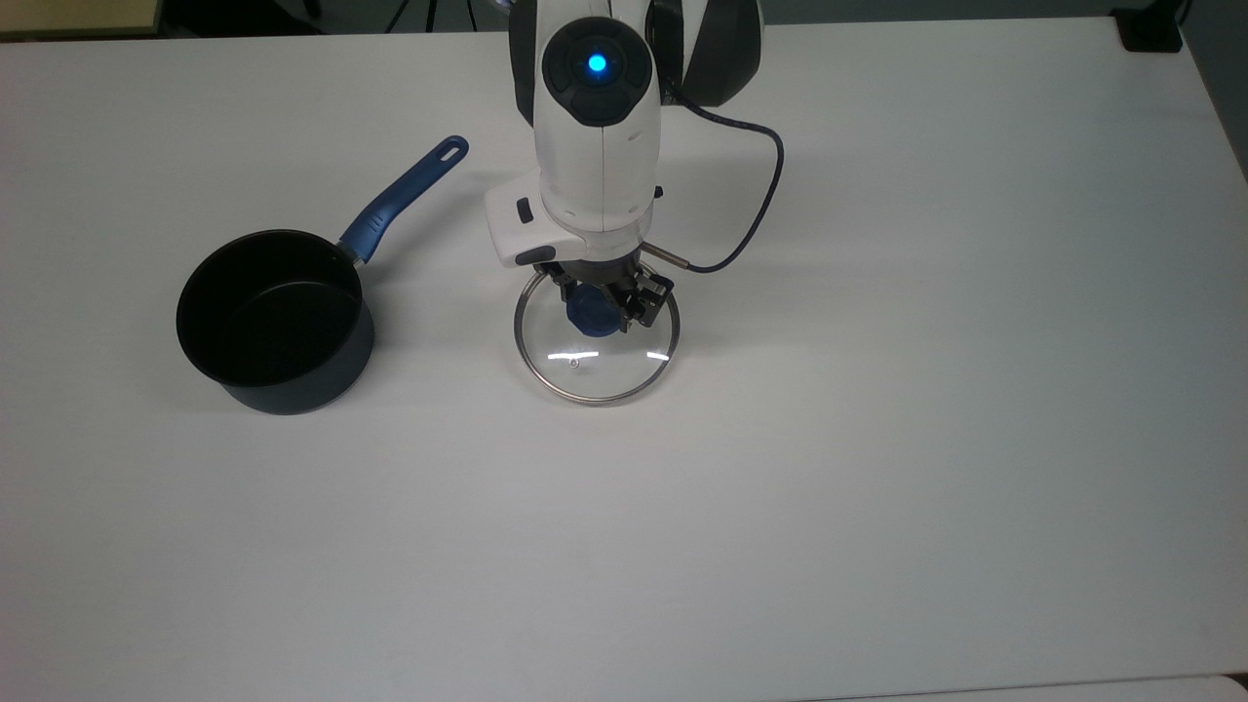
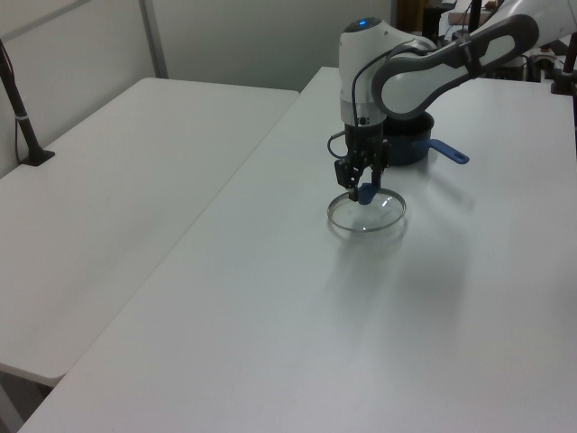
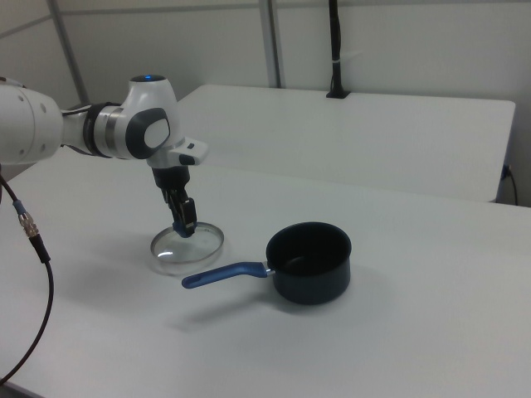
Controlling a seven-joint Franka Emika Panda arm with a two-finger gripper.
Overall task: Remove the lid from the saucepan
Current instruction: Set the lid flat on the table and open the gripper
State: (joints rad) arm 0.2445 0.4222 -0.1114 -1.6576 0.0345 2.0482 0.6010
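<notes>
The saucepan [image 1: 275, 322] [image 3: 309, 261] stands uncovered on the white table, its black inside showing and its blue handle [image 1: 402, 199] pointing toward the top view's upper right. The clear glass lid [image 1: 597, 366] [image 2: 366, 213] [image 3: 187, 241] sits low over the table to the right of the saucepan in the top view, well apart from it. My gripper [image 1: 597, 310] [image 2: 364, 189] [image 3: 182, 222] points straight down and is shut on the lid's blue knob [image 1: 595, 316]. Whether the lid's rim touches the table I cannot tell.
A dark cable [image 1: 751, 219] loops from the arm's wrist over the table. A second white table [image 2: 117, 180] adjoins on the left view's left, with a black post [image 2: 18, 108] on it. Open table surface [image 1: 877, 439] lies to the top view's right and bottom.
</notes>
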